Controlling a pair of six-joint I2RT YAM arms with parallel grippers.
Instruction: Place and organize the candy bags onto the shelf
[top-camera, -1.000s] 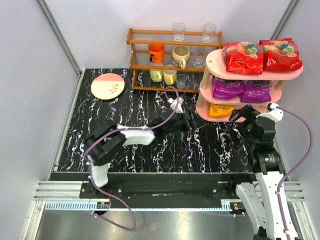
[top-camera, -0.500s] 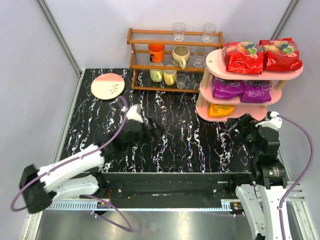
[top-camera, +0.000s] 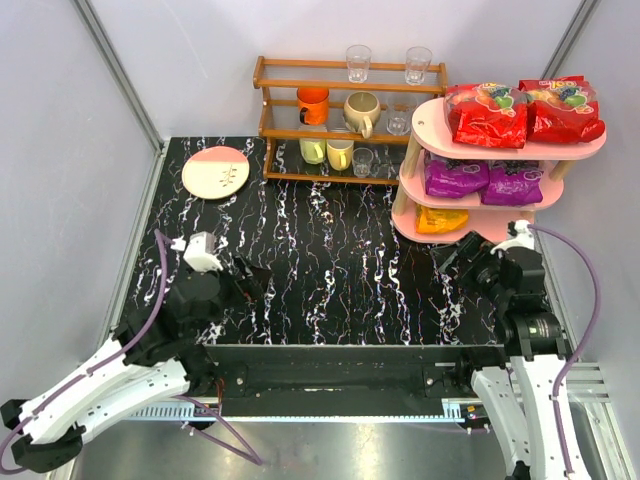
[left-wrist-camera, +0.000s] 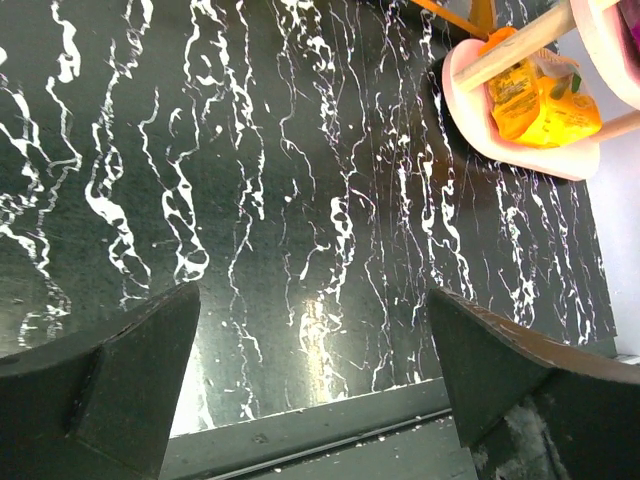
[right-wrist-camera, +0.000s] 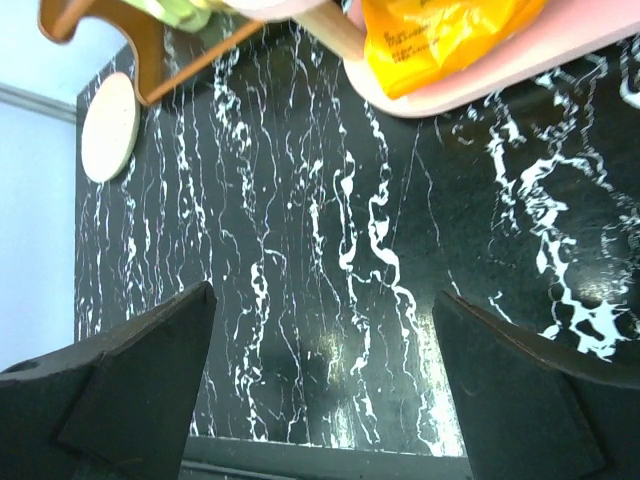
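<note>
Both arms have drawn back toward their bases, left gripper (top-camera: 243, 280) and right gripper (top-camera: 458, 258) gaping empty over the surface (top-camera: 330, 270), while all five candy bags (top-camera: 487, 112) sit on the shelf (top-camera: 428, 118) just beyond the right gripper, so the organizing looks finished.

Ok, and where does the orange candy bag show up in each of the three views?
Top external: orange candy bag right of centre, on the shelf's lowest pink board.
Left wrist: upper right corner, lying on that board.
Right wrist: top edge, right of middle, partly cropped.
Shared landmark: the lowest pink board under the bag.
</note>
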